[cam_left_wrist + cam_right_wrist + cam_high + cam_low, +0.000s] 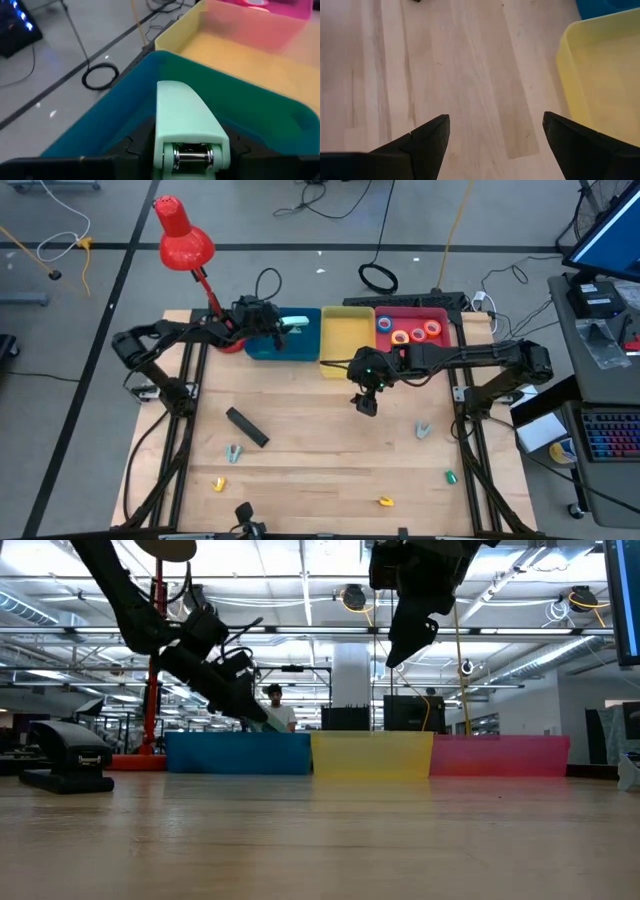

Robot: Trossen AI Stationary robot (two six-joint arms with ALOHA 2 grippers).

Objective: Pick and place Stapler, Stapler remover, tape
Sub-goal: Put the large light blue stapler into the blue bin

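Mint-green plastic stapler (187,131) sits clamped between the left gripper's (283,328) fingers, held above the blue rectangular bin (300,346). Right gripper (495,137) hangs with fingers spread wide over the light wooden table (330,460), beside the yellow bin (345,335).

Light wooden table (320,455). Along far edge: blue bin (262,348), yellow bin (345,333), pink bin (440,318), side by side. On bare wood: black stapler (246,427), two grey staple removers (234,452) (423,429), yellow pieces (385,501), green piece (450,476).
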